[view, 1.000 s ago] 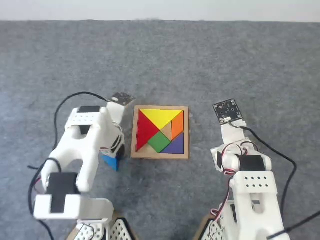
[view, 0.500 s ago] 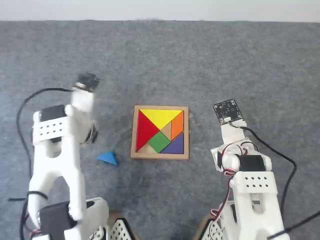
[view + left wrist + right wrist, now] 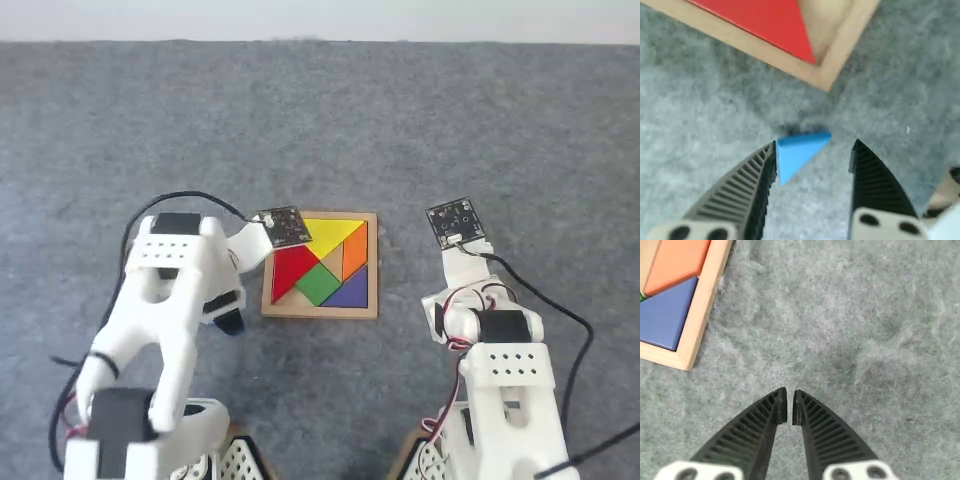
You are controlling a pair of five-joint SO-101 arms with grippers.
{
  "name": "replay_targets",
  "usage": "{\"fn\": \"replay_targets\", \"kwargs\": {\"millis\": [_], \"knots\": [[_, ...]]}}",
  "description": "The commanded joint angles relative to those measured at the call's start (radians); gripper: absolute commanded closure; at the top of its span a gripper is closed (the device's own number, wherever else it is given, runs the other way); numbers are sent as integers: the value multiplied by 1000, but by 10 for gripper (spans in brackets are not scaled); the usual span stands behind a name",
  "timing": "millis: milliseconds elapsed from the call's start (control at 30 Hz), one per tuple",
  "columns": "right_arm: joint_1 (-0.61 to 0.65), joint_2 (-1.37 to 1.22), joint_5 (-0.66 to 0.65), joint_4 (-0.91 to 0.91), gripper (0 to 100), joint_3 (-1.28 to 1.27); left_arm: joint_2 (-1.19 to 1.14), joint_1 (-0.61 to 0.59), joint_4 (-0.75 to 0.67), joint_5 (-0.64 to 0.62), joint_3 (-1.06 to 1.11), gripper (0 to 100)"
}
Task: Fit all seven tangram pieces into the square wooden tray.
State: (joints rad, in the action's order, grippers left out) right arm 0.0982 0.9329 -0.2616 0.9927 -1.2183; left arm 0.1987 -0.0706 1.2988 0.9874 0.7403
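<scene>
Blue is missing from the tray (image 3: 320, 312). The blue triangle (image 3: 796, 150) lies flat on the grey felt (image 3: 450, 120) that covers the table, just off the tray corner nearest the left arm. Inside that corner, beside the red piece (image 3: 760, 20), there is a patch of bare wood (image 3: 832, 15). This looks like one of two open slots, and five pieces sit flush around them. The triangle is close to where it has to go, so it should need only a short lift and a turn.

The left gripper (image 3: 815, 146) is low over the felt with its fingers apart, one on each side of the triangle. One fingertip is against the triangle's edge or nearly so, and the other stands a little off. That looks like the set-up for a pinch across the piece, with nothing gripped yet.

The right gripper (image 3: 789, 395) has its fingers almost together with nothing between them. It is over bare felt off the tray's other robot-side corner, where the orange piece (image 3: 677, 260) and the violet piece (image 3: 662, 315) lie. It seems parked there to keep clear of the left arm's work.
</scene>
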Motion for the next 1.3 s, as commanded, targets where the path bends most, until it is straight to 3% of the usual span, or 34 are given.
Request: {"fn": "replay_targets", "kwargs": {"millis": [0,133,300,667,867,1067,1267], "knots": [[8,30,-15,-4,958,14,-48,-12,-69,20,-16,769],[8,33,-17,-2,958,14,-157,-63,-78,21,-102,771],[8,35,-20,-2,958,14,-285,-71,9,86,-160,779],[8,31,-20,-4,958,14,-315,-120,20,84,-153,868],[8,31,-20,-4,958,14,-305,-178,20,-37,-213,985],[8,31,-20,-4,958,14,-305,-173,-3,-68,-228,988],[8,31,-20,-4,958,14,-304,-129,-63,-222,-234,988]]}}
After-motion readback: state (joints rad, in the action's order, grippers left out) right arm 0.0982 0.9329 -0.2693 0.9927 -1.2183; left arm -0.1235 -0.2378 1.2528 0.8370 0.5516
